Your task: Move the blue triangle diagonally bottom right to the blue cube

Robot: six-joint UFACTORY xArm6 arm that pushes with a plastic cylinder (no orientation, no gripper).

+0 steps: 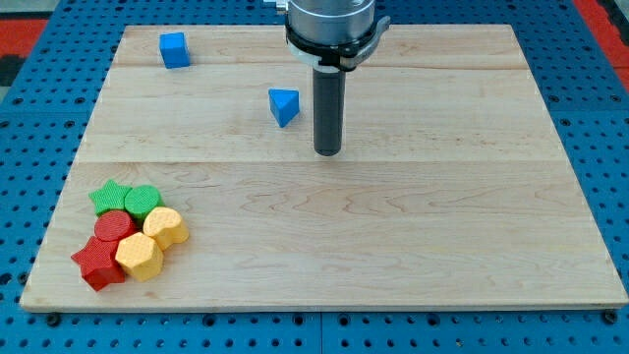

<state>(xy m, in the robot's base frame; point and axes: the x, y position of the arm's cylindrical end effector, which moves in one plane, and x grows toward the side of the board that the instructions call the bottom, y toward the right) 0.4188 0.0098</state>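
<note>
Just left of my tip [327, 152] — blue triangle [284, 106]

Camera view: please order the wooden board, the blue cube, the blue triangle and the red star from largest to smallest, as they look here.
1. wooden board
2. red star, though it lies nearest the camera, so this is unsure
3. blue cube and blue triangle: they look alike, not ranked
</note>
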